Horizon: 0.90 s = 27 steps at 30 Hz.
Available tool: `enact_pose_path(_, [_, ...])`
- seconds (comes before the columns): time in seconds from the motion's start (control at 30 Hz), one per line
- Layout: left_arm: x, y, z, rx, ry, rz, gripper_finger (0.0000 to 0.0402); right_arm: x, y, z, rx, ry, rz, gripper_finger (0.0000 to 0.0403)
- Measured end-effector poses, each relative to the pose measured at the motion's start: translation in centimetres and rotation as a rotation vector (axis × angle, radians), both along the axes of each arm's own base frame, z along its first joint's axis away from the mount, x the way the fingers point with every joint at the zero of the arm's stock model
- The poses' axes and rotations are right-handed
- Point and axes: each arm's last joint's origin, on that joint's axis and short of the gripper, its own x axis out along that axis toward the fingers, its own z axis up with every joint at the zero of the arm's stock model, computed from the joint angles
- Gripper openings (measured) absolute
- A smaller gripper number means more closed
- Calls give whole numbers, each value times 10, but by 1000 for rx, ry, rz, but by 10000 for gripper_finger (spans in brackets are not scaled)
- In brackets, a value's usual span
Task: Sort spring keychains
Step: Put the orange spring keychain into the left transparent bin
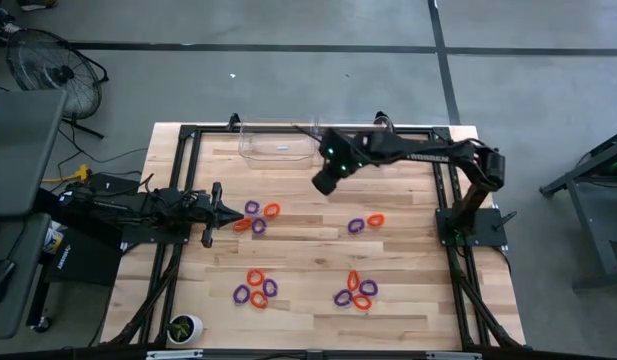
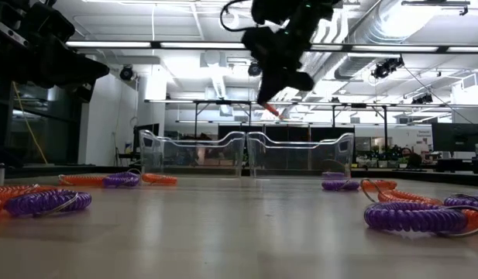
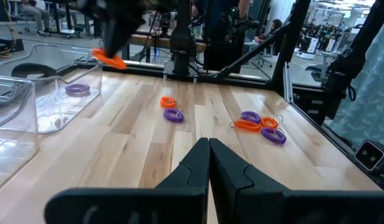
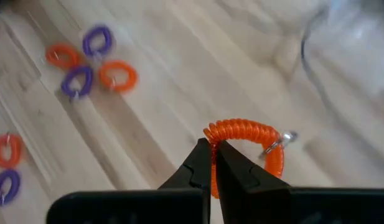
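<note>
Orange keychain [image 4: 244, 146] pinched thin in right gripper [image 4: 213, 163] — could slip out b4 the bin [image 1: 278, 143]. Left gripper [image 3: 208, 163] pressed together, waiting.

Orange and purple spring keychains [image 1: 355, 293]

Orange keychain [image 4: 248, 144] partly covered by right gripper [image 4: 211, 163] fingers. In the low view, keychains [image 2: 37, 203] cut off at both side edges. Bin [image 4: 341, 37] blurred in right wrist view; its contents not discernible.
</note>
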Motion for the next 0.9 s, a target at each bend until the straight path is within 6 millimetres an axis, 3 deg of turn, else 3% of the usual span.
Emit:
enact_pose_path(0.17, [0,0,0,0,0,0,0,25,-23,8,-55,-25,59,0])
enact_pose_path(0.5, [0,0,0,0,0,0,0,74,-72,1,-129,-66,157,0])
enact_pose_path(0.73, [0,0,0,0,0,0,0,86,-95,-10,-162,-70,167,4])
enact_pose_path(0.9, [0,0,0,0,0,0,0,87,-104,-26,-178,-30,168,31])
